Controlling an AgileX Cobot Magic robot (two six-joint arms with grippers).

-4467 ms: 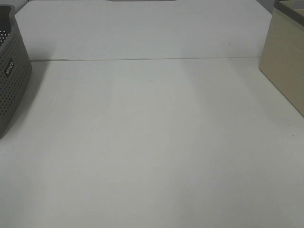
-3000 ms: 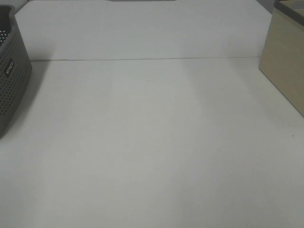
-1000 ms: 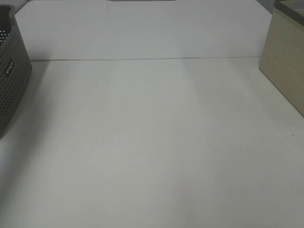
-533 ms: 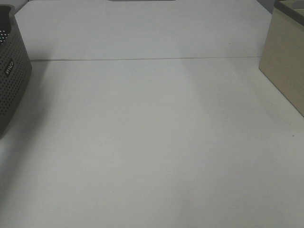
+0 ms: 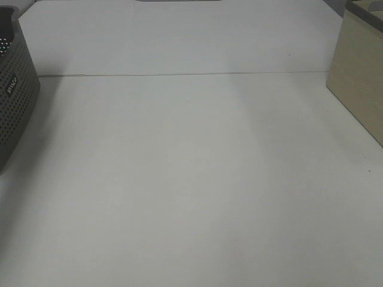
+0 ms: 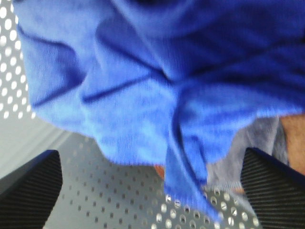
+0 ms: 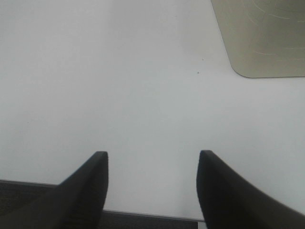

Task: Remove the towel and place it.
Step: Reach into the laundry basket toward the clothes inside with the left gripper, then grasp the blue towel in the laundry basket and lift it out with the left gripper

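Note:
The royal-blue towel (image 6: 157, 81) fills most of the left wrist view, crumpled inside a grey perforated basket (image 6: 109, 200). My left gripper (image 6: 152, 191) is open, its two dark fingers (image 6: 28, 186) set wide apart on either side of the towel's hanging fold, not closed on it. A grey cloth (image 6: 248, 143) and something orange-brown (image 6: 293, 138) lie under the towel. My right gripper (image 7: 151, 188) is open and empty over the bare white table (image 7: 119, 86). Neither gripper shows in the exterior high view.
The grey perforated basket (image 5: 13, 101) stands at the table's left edge. A beige box (image 5: 359, 78) stands at the right edge; its rounded corner shows in the right wrist view (image 7: 259, 36). A white back panel (image 5: 179, 36) rises behind the white table (image 5: 191, 179).

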